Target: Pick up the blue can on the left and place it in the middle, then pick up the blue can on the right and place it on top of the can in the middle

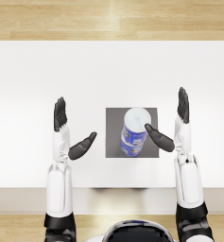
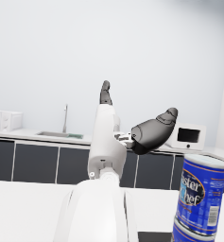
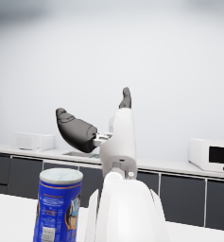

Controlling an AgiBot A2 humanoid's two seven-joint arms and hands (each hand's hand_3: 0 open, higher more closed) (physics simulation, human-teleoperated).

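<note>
Two blue cans sit stacked, top can (image 1: 136,122) on bottom can (image 1: 132,145), on the gray mat (image 1: 114,142) mid-counter (image 1: 38,75), left robot hand (image 1: 68,132) and right robot hand (image 1: 172,125) both spread, empty; looks finished, so pull the right one away sideways without nudging the stack.

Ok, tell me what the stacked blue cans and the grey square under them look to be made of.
Upper blue can: probably metal or coated card, going by its glossy printed blue label and pale flat lid; the look leaves it open. Lower blue can: same glossy blue label. Grey square mat: flat, matte dark grey, no sheen; perhaps rubber or card. It is too thin to tell.
</note>
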